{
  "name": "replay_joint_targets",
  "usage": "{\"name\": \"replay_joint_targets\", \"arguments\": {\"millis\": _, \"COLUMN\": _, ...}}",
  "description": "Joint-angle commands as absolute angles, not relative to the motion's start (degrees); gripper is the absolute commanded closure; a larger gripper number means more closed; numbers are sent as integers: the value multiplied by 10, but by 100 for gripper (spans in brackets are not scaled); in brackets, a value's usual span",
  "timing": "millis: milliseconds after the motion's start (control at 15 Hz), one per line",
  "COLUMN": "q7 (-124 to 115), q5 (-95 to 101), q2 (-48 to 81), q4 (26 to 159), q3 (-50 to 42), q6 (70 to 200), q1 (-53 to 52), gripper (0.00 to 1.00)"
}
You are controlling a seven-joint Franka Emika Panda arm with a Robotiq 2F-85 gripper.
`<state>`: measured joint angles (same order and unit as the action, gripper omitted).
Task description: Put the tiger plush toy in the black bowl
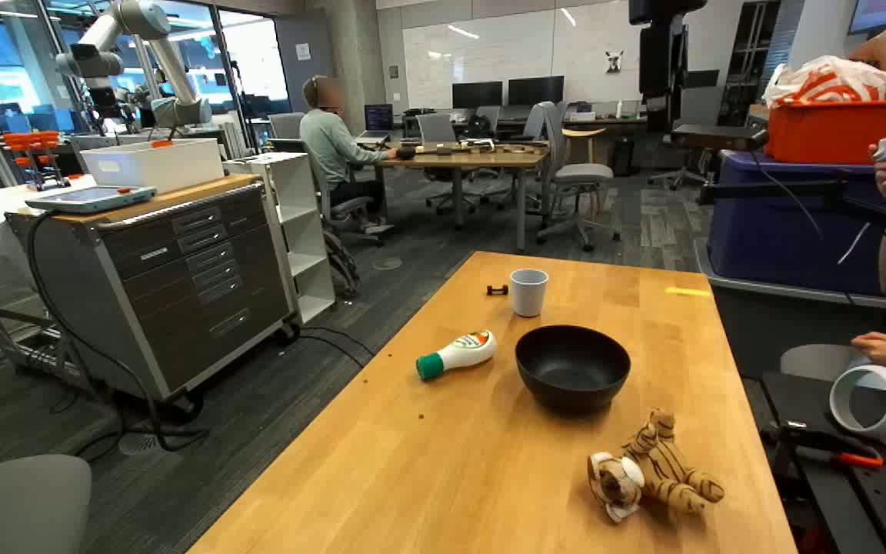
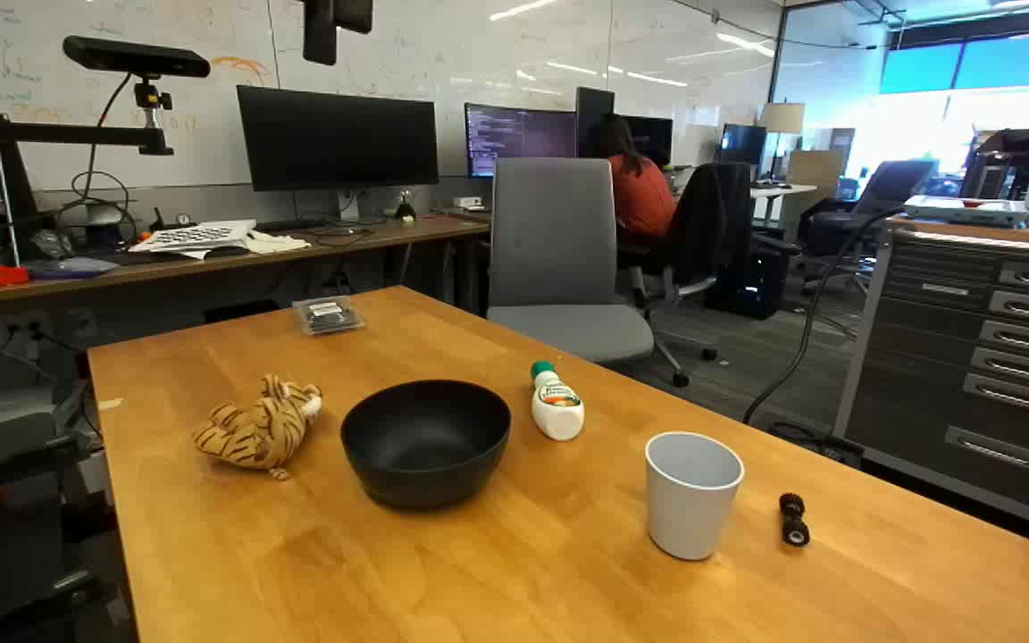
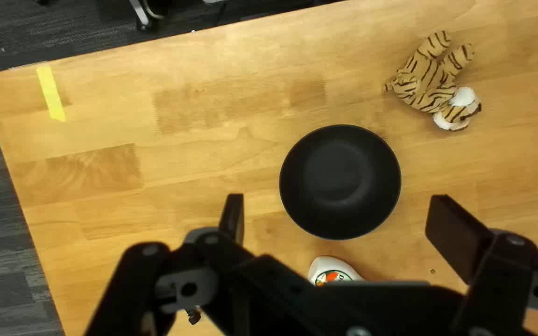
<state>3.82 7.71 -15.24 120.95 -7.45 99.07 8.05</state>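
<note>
The tiger plush toy [image 1: 654, 469] lies on the wooden table beside the black bowl, apart from it. It also shows in an exterior view [image 2: 260, 427] and at the upper right of the wrist view [image 3: 430, 84], with its white-edged head toward the right. The black bowl [image 1: 572, 369] stands upright and empty; it shows in an exterior view [image 2: 425, 446] and in the wrist view [image 3: 339, 182]. My gripper [image 3: 336, 203] is open with nothing between its fingers, high above the table. Parts of it hang at the top of both exterior views.
A white bottle with a green cap [image 1: 458, 354] lies near the bowl, partly hidden by the gripper in the wrist view [image 3: 330, 270]. A white cup [image 2: 693, 496] and a small black dumbbell [image 2: 793, 520] stand near it. A clear plastic box [image 2: 327, 314] lies at a table end.
</note>
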Motion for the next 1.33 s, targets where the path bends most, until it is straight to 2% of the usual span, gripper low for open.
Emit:
{"name": "replay_joint_targets", "arguments": {"millis": 0, "q7": 38, "q5": 78, "q2": -152, "q4": 1206, "q3": -77, "q6": 990, "q1": 78, "gripper": 0}}
{"name": "replay_joint_targets", "arguments": {"millis": 1267, "q7": 62, "q5": 64, "q2": -156, "q4": 1225, "q3": -78, "q6": 989, "q1": 71, "gripper": 0}}
